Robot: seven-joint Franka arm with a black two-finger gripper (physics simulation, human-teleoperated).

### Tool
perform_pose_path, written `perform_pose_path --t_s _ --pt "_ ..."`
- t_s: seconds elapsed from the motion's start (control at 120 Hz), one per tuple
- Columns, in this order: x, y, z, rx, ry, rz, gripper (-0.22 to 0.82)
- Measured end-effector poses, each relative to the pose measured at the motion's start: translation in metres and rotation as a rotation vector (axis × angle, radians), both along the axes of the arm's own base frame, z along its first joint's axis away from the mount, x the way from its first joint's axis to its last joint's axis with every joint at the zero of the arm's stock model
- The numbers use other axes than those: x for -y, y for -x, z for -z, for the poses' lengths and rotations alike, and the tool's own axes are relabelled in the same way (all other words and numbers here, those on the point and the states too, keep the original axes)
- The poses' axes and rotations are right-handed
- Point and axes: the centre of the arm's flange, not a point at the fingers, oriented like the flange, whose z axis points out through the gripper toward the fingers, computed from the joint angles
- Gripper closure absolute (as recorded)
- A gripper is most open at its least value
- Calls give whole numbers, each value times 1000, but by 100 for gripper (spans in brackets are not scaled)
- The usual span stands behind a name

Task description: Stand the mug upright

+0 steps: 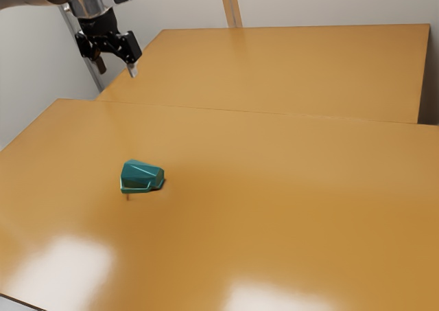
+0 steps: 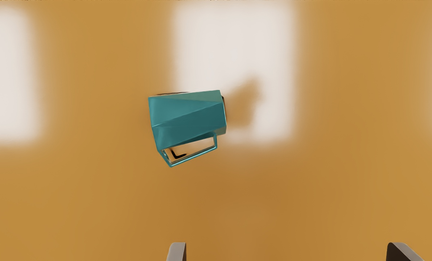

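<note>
While my exterior view shows the black two-finger gripper aloft, fingers apart, my wrist view bares the gap inside the handle of the toppled, faceted teal mug — its interior hidden

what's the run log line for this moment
mug: on its side on table | gripper: open, raised, apart from mug | upright: not yet

One mug with one handle, one table, one more wooden surface beyond it, one arm, one pincer with two fingers
</note>
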Motion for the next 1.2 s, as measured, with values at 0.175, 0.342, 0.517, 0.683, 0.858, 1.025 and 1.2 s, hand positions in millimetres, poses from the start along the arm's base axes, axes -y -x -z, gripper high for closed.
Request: perform_pose_path --t_s 0.175,0.342,0.517,0.683,0.858,1.025,1.2 --pt "-5 3 19 -8 16 -24 0" --pt "-28 9 48 -44 75 -38 0" --pt "-67 14 103 -100 290 -26 0" --pt "-236 52 182 -70 533 -252 0" --pt "-309 71 251 -22 668 -283 0" --pt "-292 45 308 18 791 -191 0" --pt "-267 39 347 124 924 -201 0"
